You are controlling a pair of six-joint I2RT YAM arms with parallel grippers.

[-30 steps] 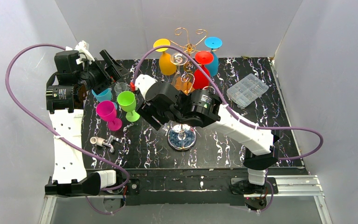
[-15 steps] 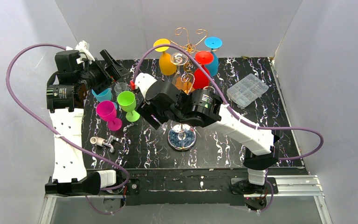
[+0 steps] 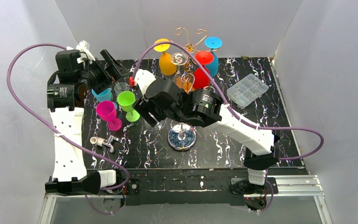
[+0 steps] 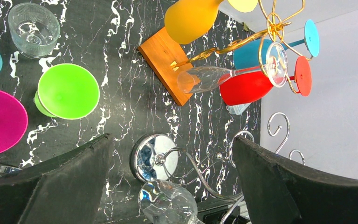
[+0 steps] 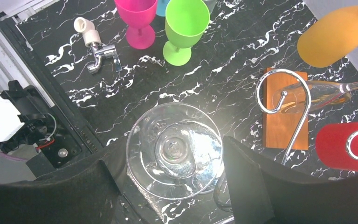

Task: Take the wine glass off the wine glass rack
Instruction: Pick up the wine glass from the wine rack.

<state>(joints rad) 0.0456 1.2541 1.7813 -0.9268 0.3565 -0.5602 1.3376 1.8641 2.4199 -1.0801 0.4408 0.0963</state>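
A clear wine glass [image 5: 175,151] sits between my right gripper's [image 5: 168,154] fingers, which are shut on its foot; I look straight at it. In the top view this gripper [image 3: 156,119] hangs just left of a chrome wine glass rack with a round shiny base [image 3: 182,136]. The glass is clear of the rack's chrome curl [image 5: 283,93]. Behind stands a gold wire rack [image 3: 189,44] on an orange block [image 4: 165,63], holding yellow, red, blue and clear glasses. My left gripper [image 4: 172,186] is open and empty, raised at the back left [image 3: 114,65].
Green [image 3: 127,103] and pink [image 3: 107,113] goblets, a teal cup [image 3: 103,94] and a small clear bowl [image 3: 120,87] stand at the left. A pipe fitting [image 3: 103,141] lies near the front left. A clear plastic box [image 3: 247,89] lies at the right. Grey walls enclose the table.
My right gripper has moved a little left and back with the clear glass, away from the chrome rack's pole. The left arm has not moved.
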